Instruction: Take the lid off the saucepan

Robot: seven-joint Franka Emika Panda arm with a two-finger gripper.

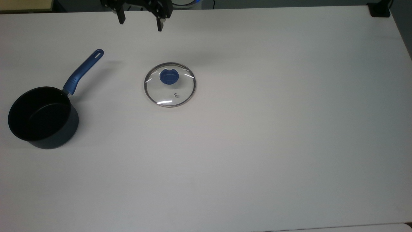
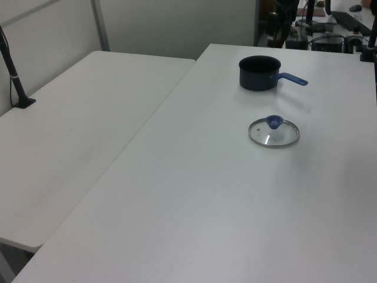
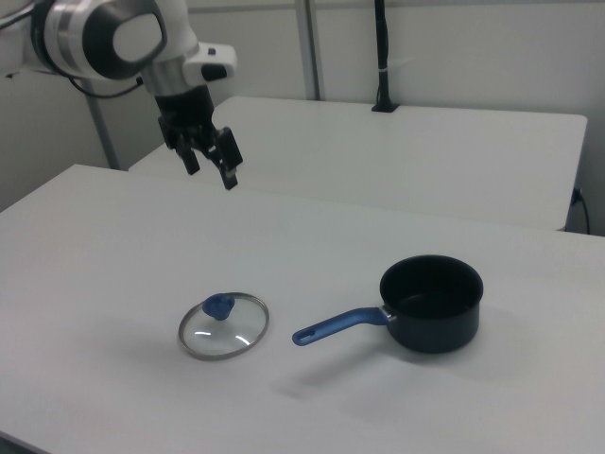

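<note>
The lid point(image 1: 169, 84) is a clear glass disc with a metal rim and a blue knob, lying flat on the white table point(image 1: 257, 145) apart from the saucepan. The saucepan point(image 1: 42, 117) stands uncovered at the top view's left, black inside, its blue handle point(image 1: 83, 69) pointing up and right. My gripper point(image 1: 140, 20) hangs open and empty at the top view's upper edge, well clear of the lid. In the right view the gripper point(image 3: 211, 170) is high above the table, up and left of the lid point(image 3: 224, 326), with the saucepan point(image 3: 432, 303) to the right. The left view has the lid point(image 2: 274, 132) in front of the saucepan point(image 2: 259, 72).
A second white table point(image 2: 70, 118) adjoins on the left view's left, with a black post point(image 2: 15, 76) on it. A black object point(image 1: 379, 9) sits at the top view's upper right corner. The white arm point(image 3: 113, 38) reaches in from the right view's upper left.
</note>
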